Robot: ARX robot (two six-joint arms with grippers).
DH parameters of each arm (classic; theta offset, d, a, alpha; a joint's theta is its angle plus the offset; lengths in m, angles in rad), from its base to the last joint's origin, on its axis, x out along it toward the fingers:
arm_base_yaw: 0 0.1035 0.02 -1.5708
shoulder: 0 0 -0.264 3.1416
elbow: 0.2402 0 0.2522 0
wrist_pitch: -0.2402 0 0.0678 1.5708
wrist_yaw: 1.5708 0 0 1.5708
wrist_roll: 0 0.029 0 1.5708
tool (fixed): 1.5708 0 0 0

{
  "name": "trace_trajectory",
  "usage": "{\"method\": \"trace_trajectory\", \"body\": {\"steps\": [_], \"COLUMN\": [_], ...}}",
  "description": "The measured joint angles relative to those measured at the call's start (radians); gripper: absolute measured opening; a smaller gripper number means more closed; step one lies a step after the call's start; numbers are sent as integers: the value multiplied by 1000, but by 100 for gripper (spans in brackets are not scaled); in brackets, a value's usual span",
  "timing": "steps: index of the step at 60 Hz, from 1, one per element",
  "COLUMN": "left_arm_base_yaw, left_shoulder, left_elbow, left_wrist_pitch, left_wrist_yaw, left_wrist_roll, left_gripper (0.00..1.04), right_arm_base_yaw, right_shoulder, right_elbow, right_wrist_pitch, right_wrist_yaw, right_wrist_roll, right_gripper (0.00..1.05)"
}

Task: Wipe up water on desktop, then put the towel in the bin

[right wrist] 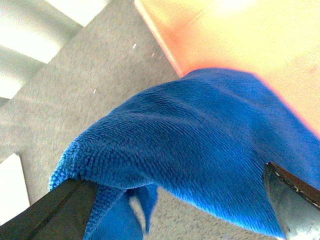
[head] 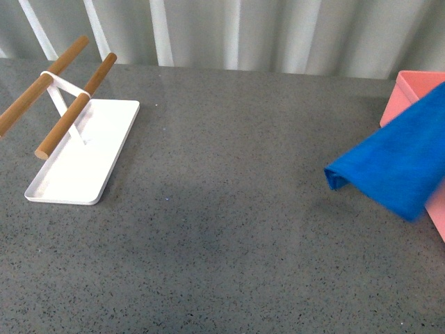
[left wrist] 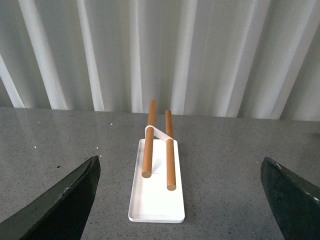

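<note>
The blue towel [head: 396,170] is at the far right of the front view. It covers part of the pink bin [head: 411,85] and its folded end sticks out leftward above the grey speckled desktop [head: 229,209]. I cannot tell whether it rests on the bin's rim. In the right wrist view my right gripper [right wrist: 172,175] is open, with the towel [right wrist: 200,135] spread between and beyond its fingers [right wrist: 65,210] and the bin [right wrist: 240,35] behind it. My left gripper [left wrist: 180,165] is open and empty above the desktop [left wrist: 240,165]. Neither arm shows in the front view.
A flat white tray [head: 83,163] carrying two wooden rods [head: 73,115] on a white stand sits at the left of the desktop; it also shows in the left wrist view [left wrist: 156,200]. A pale corrugated wall [head: 243,31] runs along the far edge.
</note>
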Motion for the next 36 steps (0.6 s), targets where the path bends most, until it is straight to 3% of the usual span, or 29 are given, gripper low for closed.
{"method": "trace_trajectory", "body": {"steps": [8, 20, 24, 30, 36], "left_arm_base_yaw": [0, 0, 0, 0, 0], "left_shoulder": [1, 0, 0, 0, 0], "left_elbow": [0, 0, 0, 0, 0], "left_wrist_pitch": [0, 0, 0, 0, 0], "left_wrist_yaw": [-1, 0, 0, 0, 0], "left_wrist_roll": [0, 0, 0, 0, 0], "left_gripper": [98, 98, 98, 98, 98], "right_arm_base_yaw": [-181, -313, -311, -193, -135], "right_shoulder": [-189, -402, -429, -481, -484], "right_elbow": [-46, -102, -123, -205, -236], "right_wrist_pitch": [3, -23, 2, 100, 114], "right_wrist_yaw": [-32, -72, -109, -60, -70], "right_wrist_roll": [-4, -13, -45, -206, -312], "right_gripper": [98, 98, 98, 98, 98]}}
